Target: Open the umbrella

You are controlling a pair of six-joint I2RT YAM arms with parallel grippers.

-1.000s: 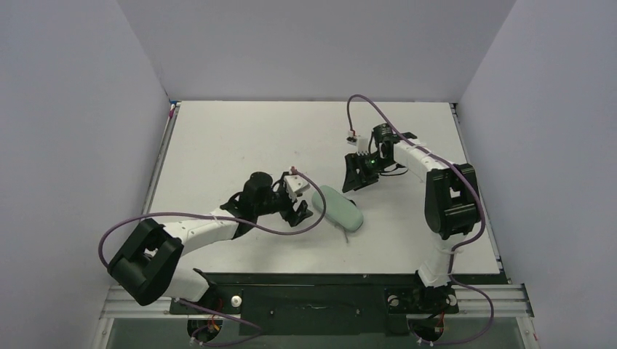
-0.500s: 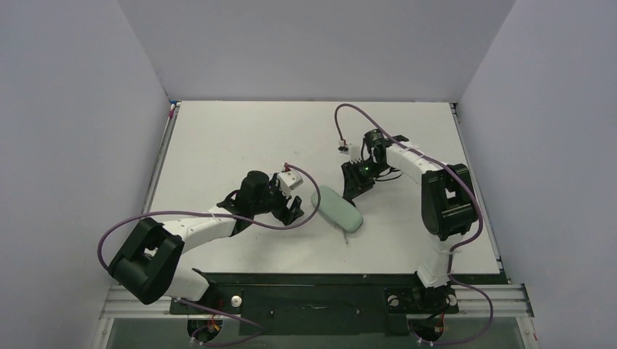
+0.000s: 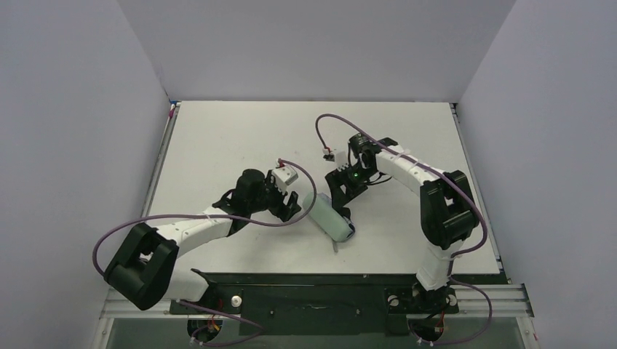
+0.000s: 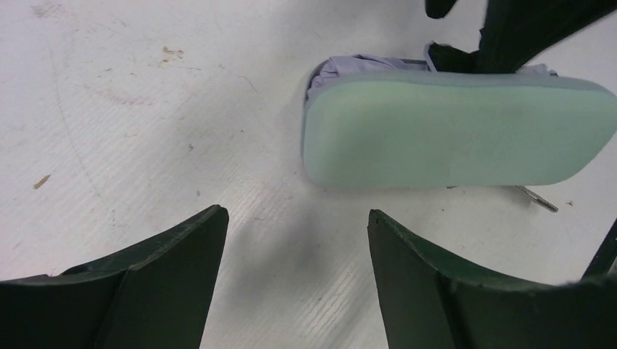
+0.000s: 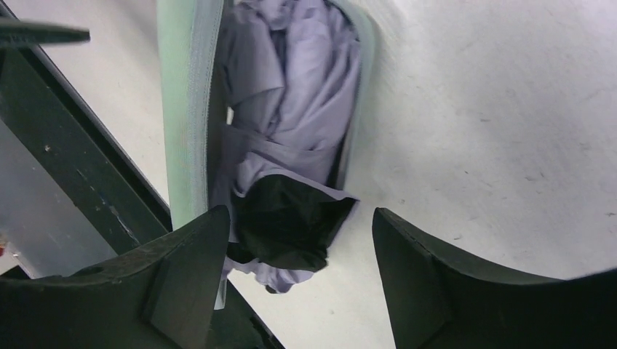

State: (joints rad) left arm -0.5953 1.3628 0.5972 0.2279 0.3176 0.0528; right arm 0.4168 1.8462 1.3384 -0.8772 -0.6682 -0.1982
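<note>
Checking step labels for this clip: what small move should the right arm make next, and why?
Probably lower the right gripper and close on the umbrella to draw it out. Its jaws stand open over the folded lilac fabric, which lies inside the opened mint case; the left gripper is open beside the case.

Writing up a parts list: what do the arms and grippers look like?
The left arm and right arm have white shells and black joints, each trailing a purple cable. The left gripper and right gripper have dark, curved wedge fingers. A green light marks the right wrist.
</note>
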